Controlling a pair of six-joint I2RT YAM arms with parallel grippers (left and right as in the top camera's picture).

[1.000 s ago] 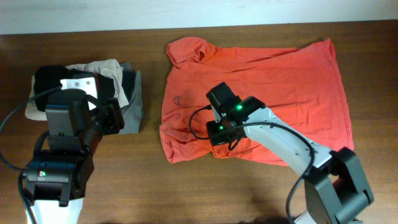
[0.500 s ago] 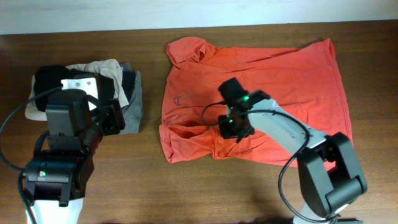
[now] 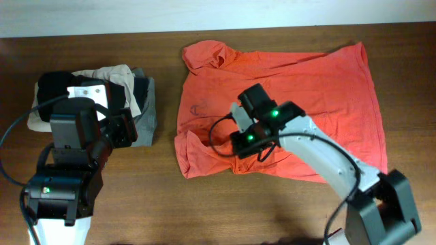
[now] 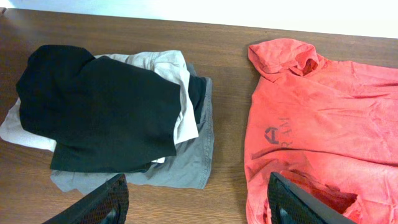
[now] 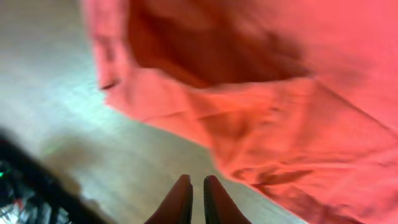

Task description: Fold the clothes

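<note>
Folding is barely started: the red-orange T-shirt lies spread on the bench, only its near left corner rumpled, with the right fingers pinched together empty above that corner and the left fingers spread wide, holding nothing.

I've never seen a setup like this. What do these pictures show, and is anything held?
A robot with two arms works at a brown wooden table, each ending in a two-finger gripper. One picture looks down from above; the others come from cameras on each wrist. A red-orange short-sleeved T-shirt lies spread out, beside a pile of black, beige and grey folded garments. The left gripper is open and empty near the pile. The right gripper is shut by the shirt's rumpled edge, with no cloth between its fingers.
</note>
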